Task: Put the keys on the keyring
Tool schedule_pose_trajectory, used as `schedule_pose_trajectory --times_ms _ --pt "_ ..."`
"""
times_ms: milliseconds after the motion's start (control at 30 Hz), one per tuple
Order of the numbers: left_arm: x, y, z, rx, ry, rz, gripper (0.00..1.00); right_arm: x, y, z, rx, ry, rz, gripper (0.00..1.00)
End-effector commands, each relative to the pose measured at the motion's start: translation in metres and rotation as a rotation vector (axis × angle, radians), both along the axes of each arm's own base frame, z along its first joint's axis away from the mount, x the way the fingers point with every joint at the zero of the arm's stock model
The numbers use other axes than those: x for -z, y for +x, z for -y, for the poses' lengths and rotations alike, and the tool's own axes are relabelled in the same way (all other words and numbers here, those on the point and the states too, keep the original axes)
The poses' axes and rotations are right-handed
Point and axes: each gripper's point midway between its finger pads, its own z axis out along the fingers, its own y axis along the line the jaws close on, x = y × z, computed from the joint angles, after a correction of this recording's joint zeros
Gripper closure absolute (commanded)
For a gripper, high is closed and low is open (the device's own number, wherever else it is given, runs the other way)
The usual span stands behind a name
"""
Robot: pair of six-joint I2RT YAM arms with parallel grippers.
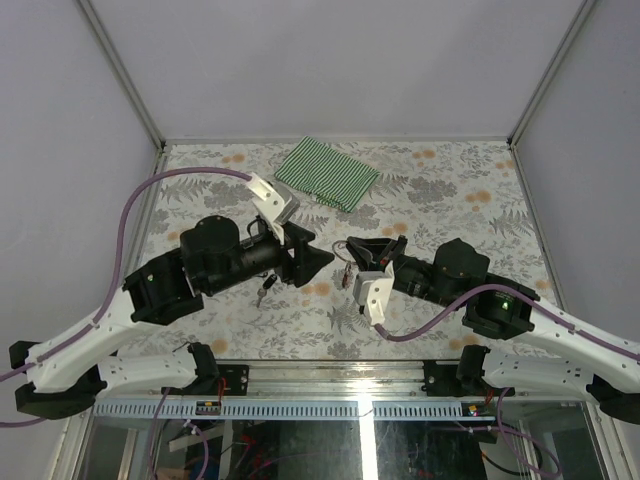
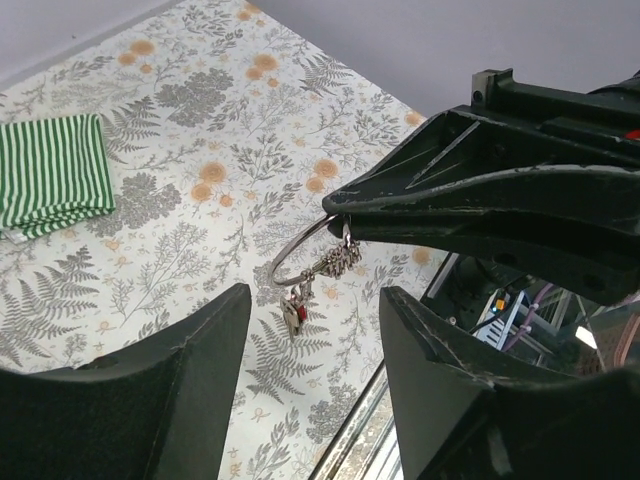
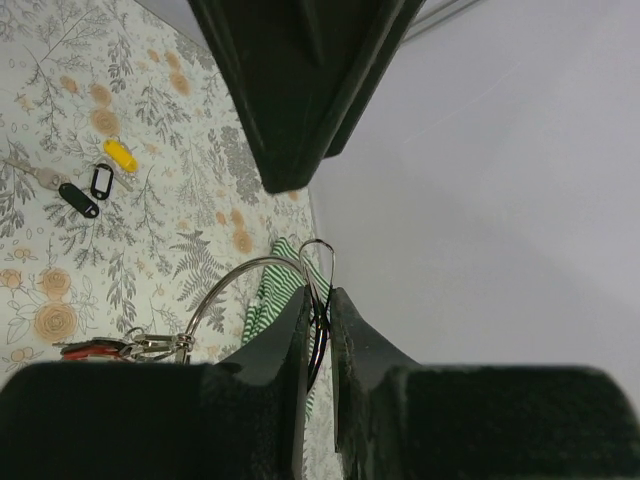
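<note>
My right gripper [image 1: 347, 247] is shut on the keyring [image 1: 346, 271] and holds it above the table. In the right wrist view the thin wire loop [image 3: 215, 288] is pinched between the fingers [image 3: 290, 330], with the red tag [image 3: 85, 348] hanging at the left. My left gripper [image 1: 322, 259] is open and empty, its tips pointing at the right gripper from close by. In the left wrist view the keyring [image 2: 300, 255] hangs from the right gripper [image 2: 340, 208], just beyond my open fingers [image 2: 215, 330]. The keys [image 1: 263, 291] lie on the table under the left arm. Their yellow tag [image 3: 121, 155] and black tags [image 3: 78, 199] show in the right wrist view.
A folded green-and-white striped cloth [image 1: 327, 172] lies at the back of the flowered table [image 1: 450, 190]; it also shows in the left wrist view [image 2: 50, 172]. The metal front edge [image 1: 330, 368] runs between the arm bases. Grey walls close in the sides and back.
</note>
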Motion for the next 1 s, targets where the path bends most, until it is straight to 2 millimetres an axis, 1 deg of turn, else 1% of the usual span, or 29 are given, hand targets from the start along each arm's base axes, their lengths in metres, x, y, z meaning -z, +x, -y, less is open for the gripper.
schedule_pose_trajectory --times_ms 0,67,233,467,733,967 --pt "-0.020 0.009 0.014 -0.017 -0.117 0.019 0.44 -0.036 0.002 0.003 0.026 0.105 0.013 1.00" --pt "-0.017 0.012 0.018 -0.021 -0.108 0.016 0.44 -0.036 0.001 0.002 0.024 0.107 0.012 1.00" --pt "-0.021 0.013 0.023 -0.011 -0.128 0.026 0.47 -0.036 0.001 0.002 0.023 0.107 0.010 1.00" --pt "-0.012 0.014 0.030 0.006 -0.108 0.011 0.53 -0.038 0.000 0.002 0.019 0.120 0.007 1.00" --pt "-0.003 0.016 0.031 0.010 -0.085 -0.006 0.54 -0.041 0.000 0.002 0.017 0.136 0.002 1.00" --pt "0.001 0.018 0.034 0.016 -0.075 -0.014 0.65 -0.041 -0.001 0.002 0.015 0.139 0.000 1.00"
